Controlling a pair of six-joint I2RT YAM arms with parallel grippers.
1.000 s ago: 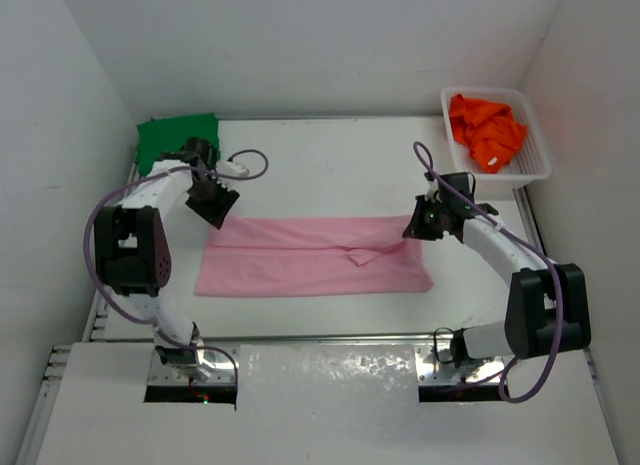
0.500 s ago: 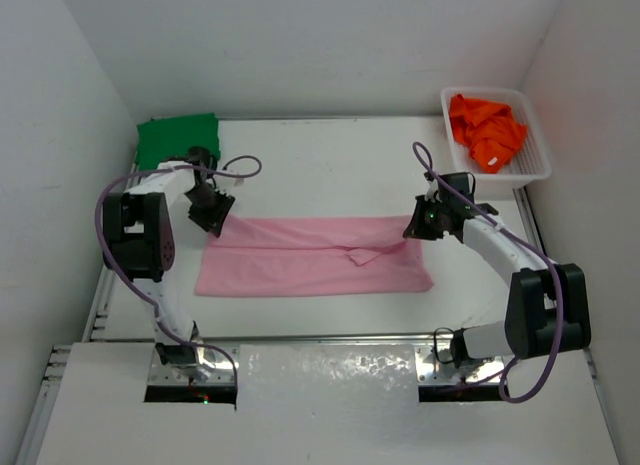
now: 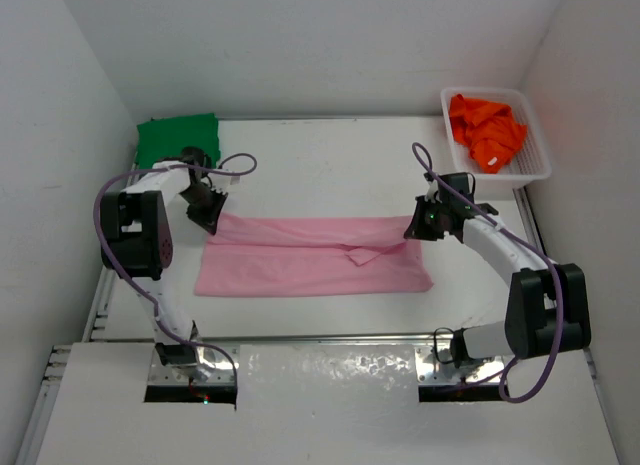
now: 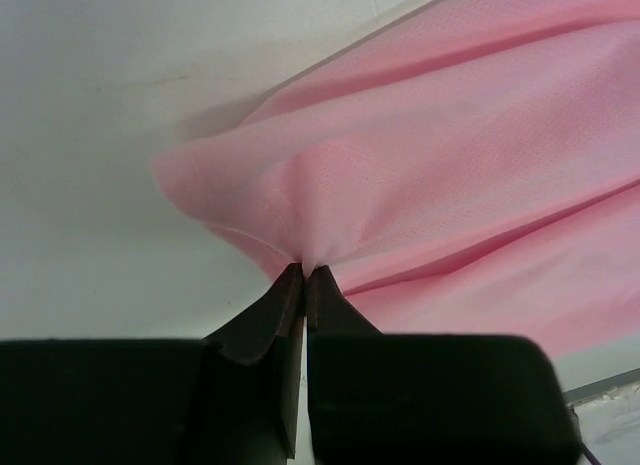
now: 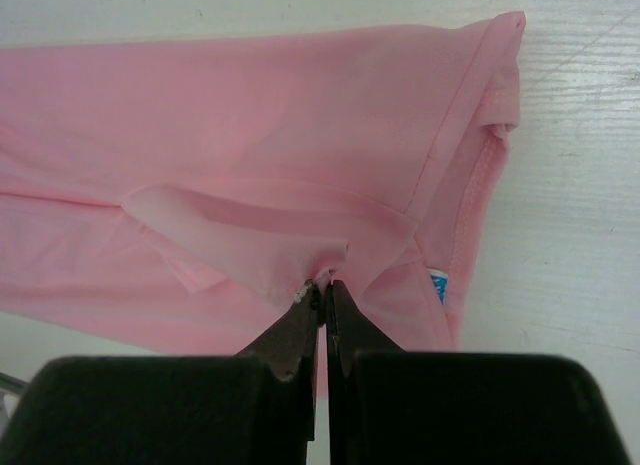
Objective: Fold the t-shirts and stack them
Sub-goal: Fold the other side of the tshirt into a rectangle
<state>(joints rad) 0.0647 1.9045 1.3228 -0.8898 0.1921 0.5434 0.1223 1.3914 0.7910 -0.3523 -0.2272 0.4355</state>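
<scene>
Centre of the white surface [image 3: 330, 165], the pale pink soft cloth t-shirt [image 3: 315, 255] lies flat. Left claw [image 3: 207, 219] is pinched tight on its far-left corner, right claw [image 3: 414, 231] clamped on a fold in from its far-right corner.

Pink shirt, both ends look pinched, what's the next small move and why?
Probably open the left end effector and let go, while the right keeps hold and draws its part of the cloth toward the far side. The left end effector is shut on the far-left corner of the pink shirt, and the right end effector is shut on a fold near its far-right end. The shirt lies flat as a long band.
</scene>
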